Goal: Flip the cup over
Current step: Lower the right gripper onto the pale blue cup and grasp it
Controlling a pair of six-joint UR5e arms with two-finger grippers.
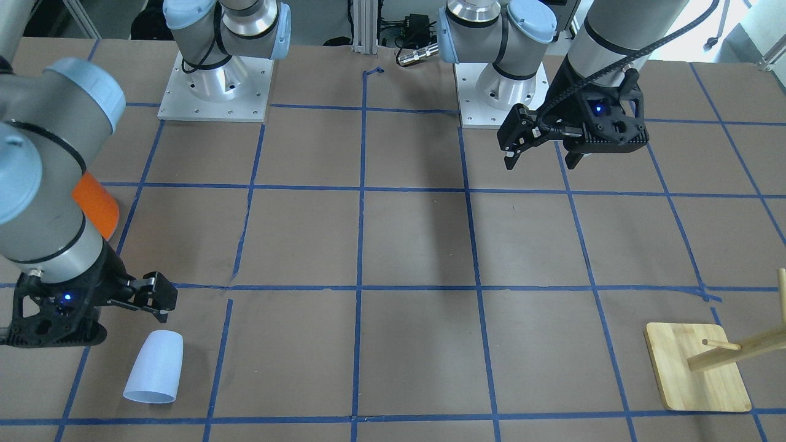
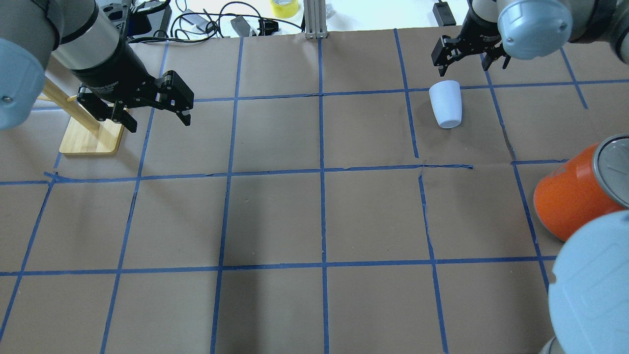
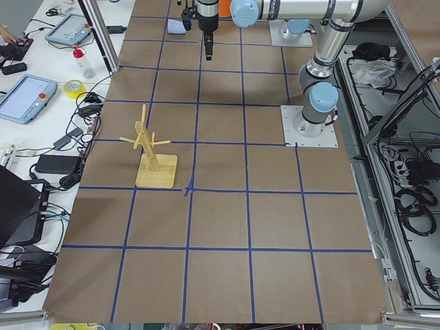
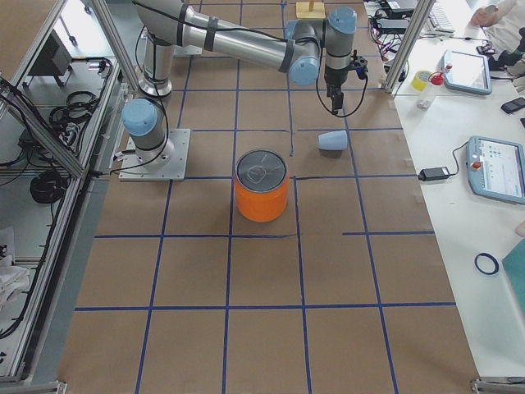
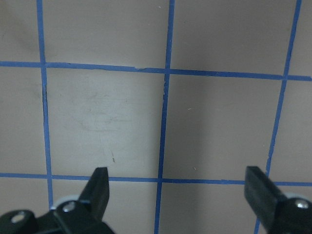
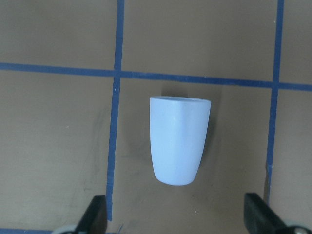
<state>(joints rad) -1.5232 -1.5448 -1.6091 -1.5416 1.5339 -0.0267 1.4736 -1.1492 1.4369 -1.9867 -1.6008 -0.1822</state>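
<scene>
Nearest the lens in the right wrist view, the right gripper [image 6: 175, 204] holds its fingers [image 6: 97, 217] spread wide and empty. It hovers over the cup [image 6: 179, 146], which lies on its side on the desk [image 6: 53, 146] with its rim pointing away from the robot. We judge the flip not yet begun: grasping, turning and setting down are all left. The left gripper [image 5: 176, 175], likewise released, hangs well apart. We can see the cup's mouth, and the right arm partly hides the orange canister [image 2: 570, 201].
</scene>
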